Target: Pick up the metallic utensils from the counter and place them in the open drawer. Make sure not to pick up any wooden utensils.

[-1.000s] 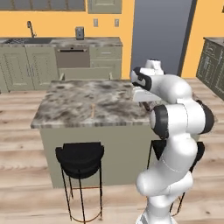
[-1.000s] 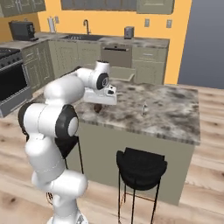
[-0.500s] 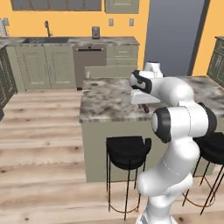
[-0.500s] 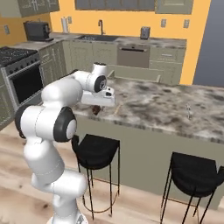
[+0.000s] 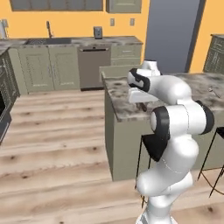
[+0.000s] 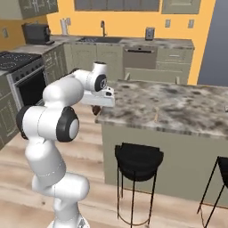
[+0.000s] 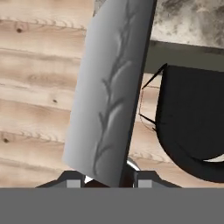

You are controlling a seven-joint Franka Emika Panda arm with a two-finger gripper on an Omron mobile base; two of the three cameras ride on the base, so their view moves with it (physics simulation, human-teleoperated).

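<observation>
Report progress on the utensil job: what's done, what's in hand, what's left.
Done: one metallic piece is off the counter.
In hand: the end effector is shut on a grey blade, held out past the counter's corner over the floor.
Left: getting it into the drawer, then fetching the slim metal piece lying on the counter. The wooden stick lies untouched.

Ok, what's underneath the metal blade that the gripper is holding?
Below the metal blade are the wooden floor and the edge of the counter. The blade covers a strip of floor, so what lies there cannot be seen.
</observation>
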